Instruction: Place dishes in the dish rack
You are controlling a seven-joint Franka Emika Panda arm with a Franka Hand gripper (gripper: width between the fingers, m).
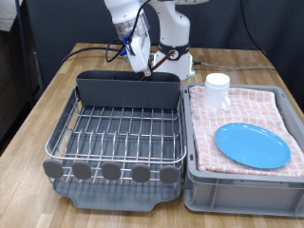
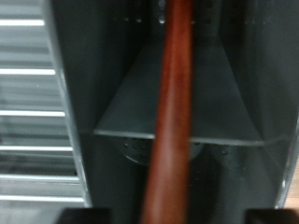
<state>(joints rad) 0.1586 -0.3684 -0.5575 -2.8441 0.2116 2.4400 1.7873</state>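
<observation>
I see the tool at the upper centre releasing the wooden spoon above the rack's utensil box; plate and cup lie on the cloth at right.

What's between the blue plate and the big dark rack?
In the exterior view, the pink checked cloth and the grey tub's wall lie between the blue plate and the dish rack.
</observation>
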